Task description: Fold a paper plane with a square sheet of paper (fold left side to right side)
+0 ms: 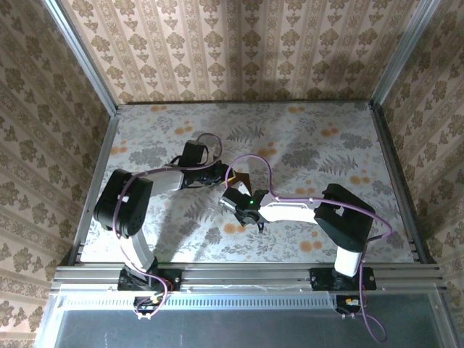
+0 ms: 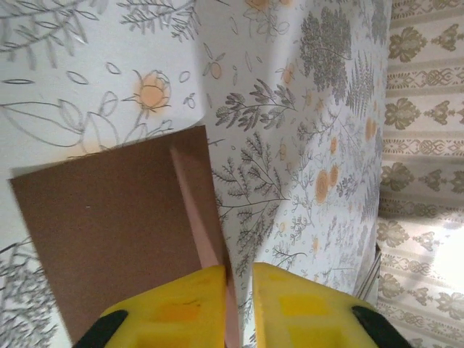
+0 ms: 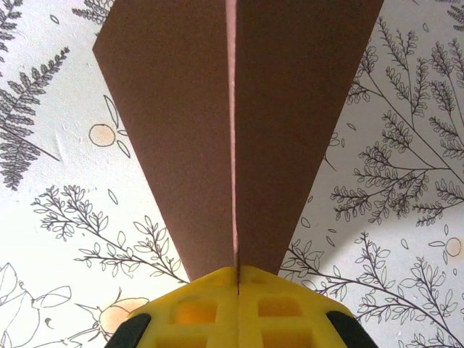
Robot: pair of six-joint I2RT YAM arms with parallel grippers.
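Square sheet of paper (image 3: pixel 174 109) is matte reddish-brown, sharply centre-creased.

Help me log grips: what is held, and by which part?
Right gripper is shut on the paper at its centre ridge; left gripper stands slightly open, clear of that ridge.

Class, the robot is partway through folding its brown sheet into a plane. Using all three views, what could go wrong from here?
1. The right gripper pinches the sheet of paper at just one end of its ridge, so a pull could tear the sheet or let it slip out.
2. The left gripper is slightly open and clear of the raised crease, so the fold may spring open or drift out of line.
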